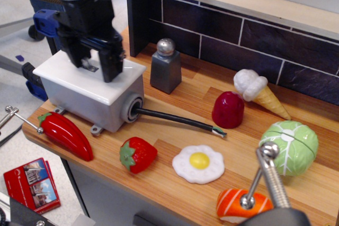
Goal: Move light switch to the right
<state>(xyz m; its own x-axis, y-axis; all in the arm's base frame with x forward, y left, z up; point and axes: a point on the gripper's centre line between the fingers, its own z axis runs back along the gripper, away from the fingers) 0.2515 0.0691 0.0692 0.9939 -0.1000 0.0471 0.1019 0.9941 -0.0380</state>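
The light switch is a grey box (79,96) with a white cover plate (132,70) and a black cable (175,120), at the left end of the wooden counter. A small silvery toggle (90,68) shows in the plate between my fingers. My black gripper (96,65) points down onto the plate. Its jaws stand apart, one finger (79,58) left of the toggle and one finger (112,70) right of it. I cannot tell whether either finger touches the toggle.
A grey salt shaker (166,66) stands just right of the box. A red pepper (66,135), strawberry (137,154), fried egg (198,163), red dome (228,109), ice cream cone (257,91), cabbage (290,146) and sushi (241,205) lie on the counter. A dark tiled wall (238,30) stands behind.
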